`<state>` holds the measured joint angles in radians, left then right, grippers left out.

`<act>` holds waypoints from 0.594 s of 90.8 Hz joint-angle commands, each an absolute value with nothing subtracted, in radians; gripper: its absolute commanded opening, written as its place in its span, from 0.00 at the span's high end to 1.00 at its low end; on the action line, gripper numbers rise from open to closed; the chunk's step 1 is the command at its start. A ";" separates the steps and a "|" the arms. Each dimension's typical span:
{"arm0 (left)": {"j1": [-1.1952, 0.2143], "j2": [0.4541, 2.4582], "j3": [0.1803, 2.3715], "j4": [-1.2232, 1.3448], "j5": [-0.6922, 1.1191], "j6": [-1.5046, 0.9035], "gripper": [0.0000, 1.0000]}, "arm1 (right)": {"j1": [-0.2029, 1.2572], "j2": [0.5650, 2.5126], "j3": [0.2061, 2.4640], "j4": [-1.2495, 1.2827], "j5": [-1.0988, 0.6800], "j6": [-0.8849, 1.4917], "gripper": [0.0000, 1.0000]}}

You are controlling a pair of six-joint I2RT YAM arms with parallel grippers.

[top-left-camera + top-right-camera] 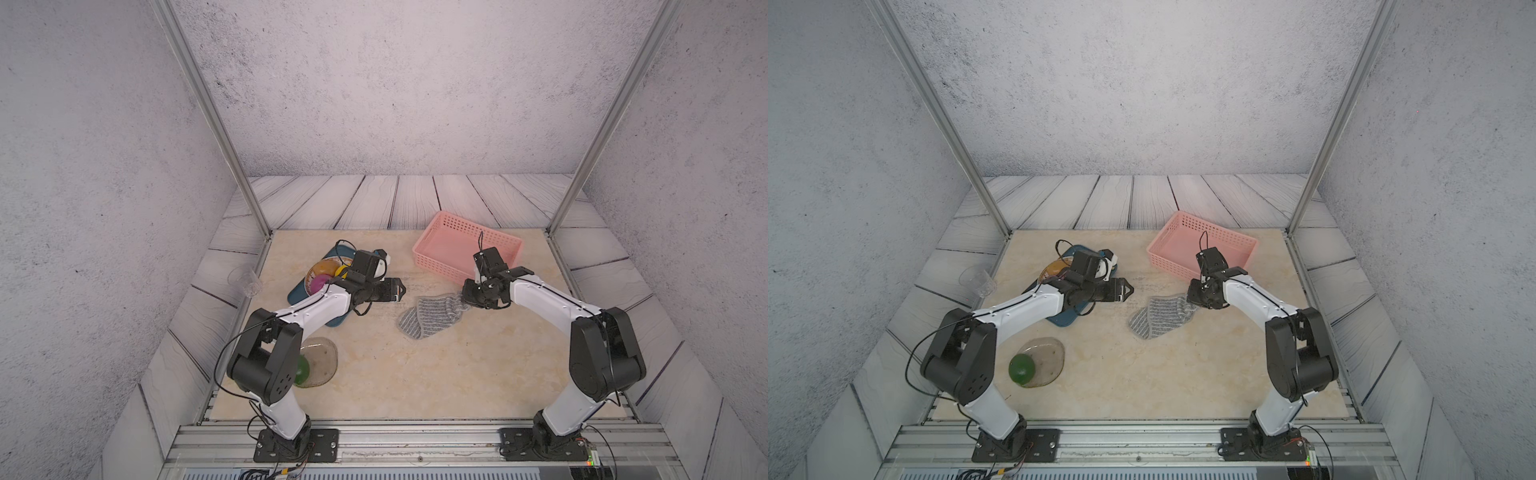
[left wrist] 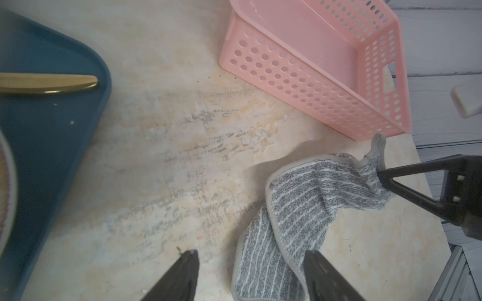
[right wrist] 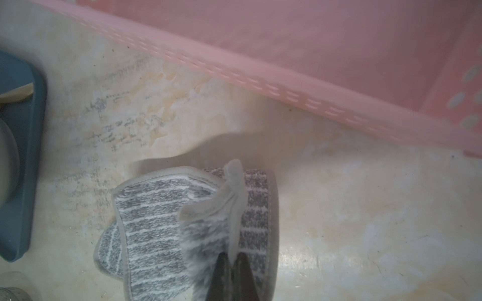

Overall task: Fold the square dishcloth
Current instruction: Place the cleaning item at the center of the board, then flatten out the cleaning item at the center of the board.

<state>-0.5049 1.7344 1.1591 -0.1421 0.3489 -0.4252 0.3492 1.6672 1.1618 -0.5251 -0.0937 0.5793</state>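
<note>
Dishcloth (image 1: 432, 316) lies rumpled and partly doubled over on the marble tabletop (image 1: 374, 374) in both top views, just in front of the pink basket (image 1: 440, 266). The basket shows only its own pink floor. The cloth's right end is lifted into the right gripper (image 1: 467, 296), which is clenched on it, while the left gripper (image 1: 398, 289) hovers by the cloth's left end. Further left a blue tray (image 1: 297, 296) carries a bowl (image 1: 318, 266) with a pink ball (image 1: 319, 284) and something yellow (image 1: 341, 272) in it. Nearer the arm bases a clear dish (image 1: 1050, 353) holds a green ball (image 1: 1021, 369), and a clear cup (image 1: 245, 280) stands at the tabletop's left edge. In the left wrist view the left gripper's jaws stand apart with the cloth's doubled end showing between them; whether they touch it I cannot tell. A gold utensil (image 2: 52, 83) rests on the tray. In the right wrist view the black fingers (image 3: 221, 273) pinch a bunched corner, and the pale hem (image 3: 234, 182) sticks out past their tips toward the basket wall.
</note>
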 commanded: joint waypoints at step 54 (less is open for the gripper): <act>-0.584 2.056 1.407 -0.210 0.446 -0.372 0.48 | 0.350 1.604 1.059 -0.449 -0.050 0.535 1.00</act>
